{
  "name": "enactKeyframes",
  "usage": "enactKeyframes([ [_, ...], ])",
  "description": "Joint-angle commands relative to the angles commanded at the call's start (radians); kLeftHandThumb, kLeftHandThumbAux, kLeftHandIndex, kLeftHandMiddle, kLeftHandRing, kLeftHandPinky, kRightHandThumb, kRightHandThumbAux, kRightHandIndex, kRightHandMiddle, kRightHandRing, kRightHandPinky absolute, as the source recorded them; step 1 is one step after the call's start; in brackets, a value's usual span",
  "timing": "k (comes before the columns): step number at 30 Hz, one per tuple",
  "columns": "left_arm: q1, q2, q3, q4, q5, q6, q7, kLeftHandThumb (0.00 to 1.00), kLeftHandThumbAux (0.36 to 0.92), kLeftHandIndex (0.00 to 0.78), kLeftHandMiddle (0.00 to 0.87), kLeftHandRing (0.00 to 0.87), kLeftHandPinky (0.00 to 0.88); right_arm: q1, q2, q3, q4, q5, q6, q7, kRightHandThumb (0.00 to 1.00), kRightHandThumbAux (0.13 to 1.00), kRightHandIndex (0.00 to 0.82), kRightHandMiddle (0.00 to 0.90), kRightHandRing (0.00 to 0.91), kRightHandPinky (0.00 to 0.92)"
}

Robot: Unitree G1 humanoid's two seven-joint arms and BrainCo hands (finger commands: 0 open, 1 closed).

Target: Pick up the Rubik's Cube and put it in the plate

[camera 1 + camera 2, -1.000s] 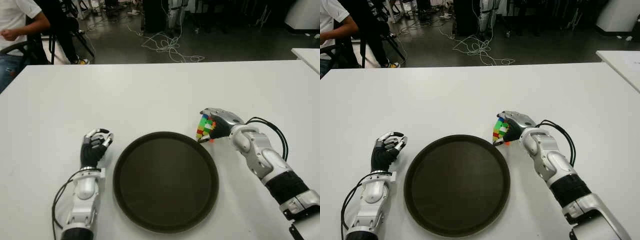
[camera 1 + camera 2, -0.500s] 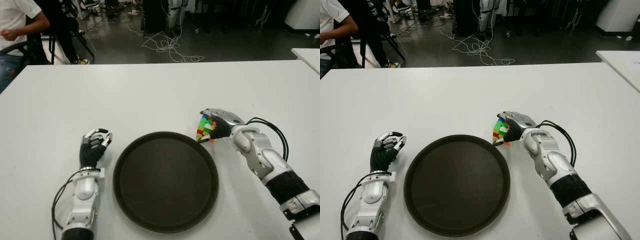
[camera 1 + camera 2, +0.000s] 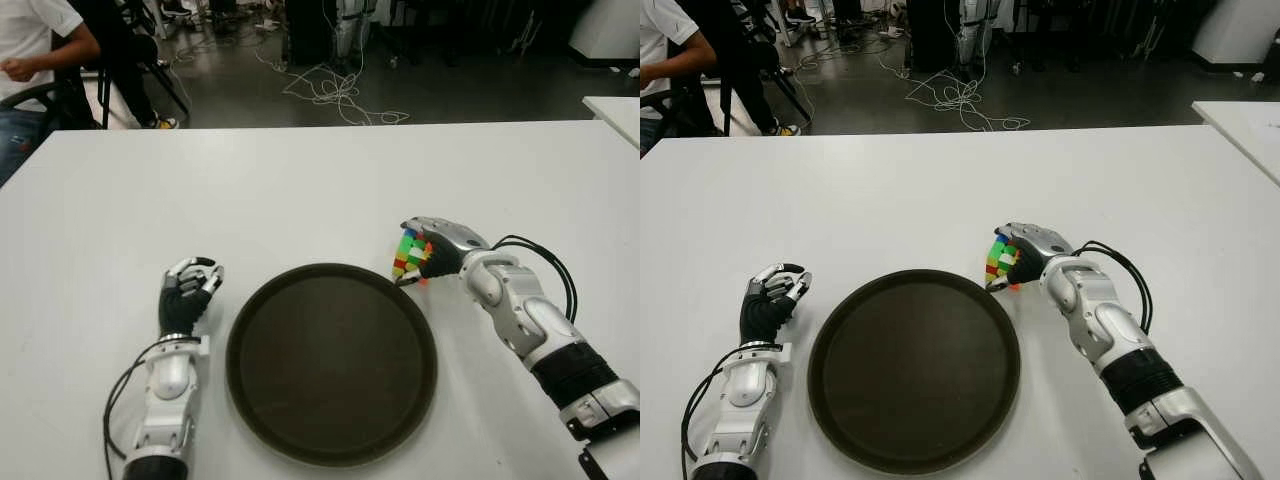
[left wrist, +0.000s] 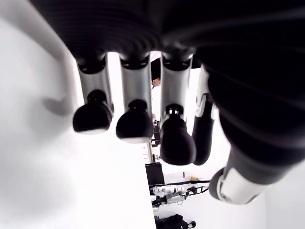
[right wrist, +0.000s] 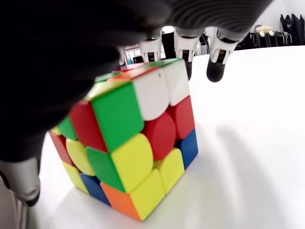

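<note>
Nearest to me on the white table (image 3: 300, 190) is the round dark plate (image 3: 331, 362), with nothing lying in it. Beside its left rim I see the left hand (image 3: 186, 293), idle, its fingers curled inward; the left wrist view confirms the fingertips (image 4: 135, 125) bent over with nothing between them and the palm, a detail the eye views only suggest. Just past the plate's far right rim I see the right hand (image 3: 1025, 250) cupped over the Rubik's Cube (image 3: 1001, 262), which sits just outside the plate, at its edge. From the eye views I cannot tell whether the cube is lifted; the right wrist view shows what they do not: the cube (image 5: 128, 143) has its lower corner on the table surface and is slightly tilted, the palm covers its top, and three fingertips (image 5: 217, 67) hang down behind it, close to the far face. I read the hand as still open around the cube from above, though any contact of the far fingers is not fully visible. Farther off, beyond the table's far edge, I see loose cables (image 3: 335, 95) on the dark floor, and a seated person (image 3: 40, 40) at the far left.
</note>
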Motion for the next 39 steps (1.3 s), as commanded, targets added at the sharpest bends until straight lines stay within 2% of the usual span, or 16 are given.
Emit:
enactKeyframes([
  [7, -0.003, 0.006, -0.002, 0.004, 0.003, -0.002, -0.005, 0.704, 0.707, 0.442, 0.805, 0.824, 0.806, -0.001, 0.002, 0.001, -0.004, -0.007, 0.004, -0.009, 0.0, 0.669, 0.0, 0.0, 0.0, 0.025],
  [10, -0.003, 0.006, -0.003, 0.003, 0.004, -0.001, -0.004, 0.704, 0.707, 0.442, 0.805, 0.824, 0.808, 0.001, 0.008, -0.003, -0.003, -0.009, 0.012, -0.028, 0.0, 0.697, 0.0, 0.0, 0.031, 0.13],
  [12, -0.002, 0.007, -0.003, 0.003, 0.004, -0.001, -0.004, 0.704, 0.707, 0.442, 0.805, 0.824, 0.806, 0.003, 0.011, -0.006, -0.003, -0.008, 0.016, -0.038, 0.0, 0.729, 0.018, 0.049, 0.112, 0.231],
  [13, -0.002, 0.007, -0.003, 0.002, 0.005, -0.001, -0.003, 0.704, 0.707, 0.442, 0.805, 0.824, 0.805, 0.004, 0.014, -0.009, -0.003, -0.006, 0.018, -0.046, 0.0, 0.734, 0.021, 0.056, 0.123, 0.245],
  [16, -0.001, 0.007, -0.004, 0.001, 0.006, -0.001, -0.002, 0.703, 0.707, 0.442, 0.805, 0.825, 0.803, 0.014, 0.031, -0.029, -0.001, 0.014, 0.023, -0.079, 0.01, 0.804, 0.101, 0.149, 0.215, 0.319],
  [17, -0.001, 0.007, -0.004, 0.002, 0.006, -0.001, -0.002, 0.703, 0.707, 0.442, 0.805, 0.825, 0.803, 0.017, 0.036, -0.036, -0.001, 0.021, 0.024, -0.088, 0.247, 0.782, 0.21, 0.205, 0.266, 0.362],
  [18, -0.002, 0.007, -0.003, 0.002, 0.006, -0.001, -0.002, 0.703, 0.707, 0.442, 0.805, 0.825, 0.802, 0.02, 0.044, -0.046, -0.002, 0.03, 0.024, -0.1, 0.4, 0.767, 0.28, 0.242, 0.298, 0.389],
  [20, -0.003, 0.007, -0.002, 0.004, 0.005, -0.002, -0.002, 0.703, 0.708, 0.442, 0.805, 0.825, 0.802, 0.025, 0.052, -0.057, -0.003, 0.042, 0.024, -0.117, 0.537, 0.752, 0.344, 0.31, 0.358, 0.434],
  [22, -0.003, 0.007, -0.002, 0.006, 0.004, -0.005, -0.003, 0.703, 0.708, 0.442, 0.806, 0.825, 0.803, 0.029, 0.058, -0.064, -0.005, 0.048, 0.024, -0.13, 0.608, 0.744, 0.377, 0.369, 0.409, 0.472],
  [24, -0.004, 0.008, -0.002, 0.009, 0.004, -0.009, -0.003, 0.703, 0.708, 0.442, 0.806, 0.825, 0.805, 0.032, 0.062, -0.069, -0.007, 0.052, 0.024, -0.141, 0.653, 0.738, 0.4, 0.432, 0.464, 0.507],
  [27, -0.005, 0.01, -0.002, 0.013, 0.004, -0.014, -0.005, 0.703, 0.708, 0.442, 0.804, 0.824, 0.803, 0.034, 0.066, -0.073, -0.007, 0.054, 0.024, -0.157, 0.672, 0.736, 0.41, 0.471, 0.495, 0.526],
  [39, 0.0, 0.01, -0.004, -0.003, 0.006, 0.005, -0.005, 0.706, 0.707, 0.443, 0.801, 0.818, 0.794, 0.04, 0.071, -0.075, -0.002, 0.046, -0.004, -0.246, 0.679, 0.736, 0.413, 0.514, 0.543, 0.556],
])
